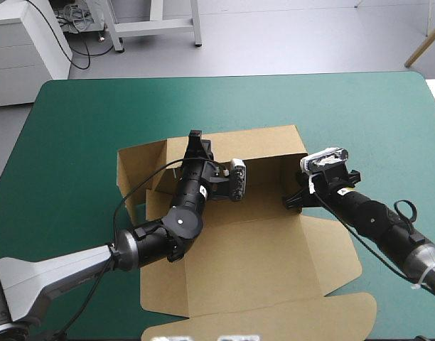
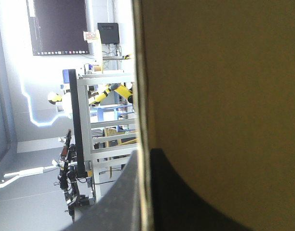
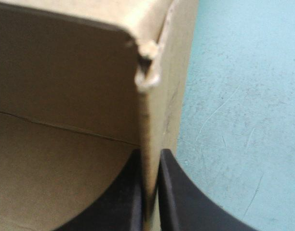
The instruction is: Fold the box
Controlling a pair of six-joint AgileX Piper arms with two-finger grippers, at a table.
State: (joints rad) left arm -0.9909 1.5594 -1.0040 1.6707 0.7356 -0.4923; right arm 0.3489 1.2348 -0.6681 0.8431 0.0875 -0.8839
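Sitting mid-table on the teal-green cover (image 1: pixel 82 114), the brown box (image 1: pixel 260 263) has its far walls raised into a shallow tray, with the lid lying flat toward the near edge. Inside the tray, only bare board shows. The left gripper (image 2: pixel 145 154) pinches the far wall's top edge. The right gripper (image 3: pixel 150 154) clamps the right wall below a frayed corner (image 3: pixel 148 72).

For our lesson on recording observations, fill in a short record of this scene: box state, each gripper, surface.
Box: brown, far walls raised, lid panel flat toward the near edge
Left gripper: shut on the far wall
Right gripper: shut on the right wall near its corner
Surface: teal-green table cover
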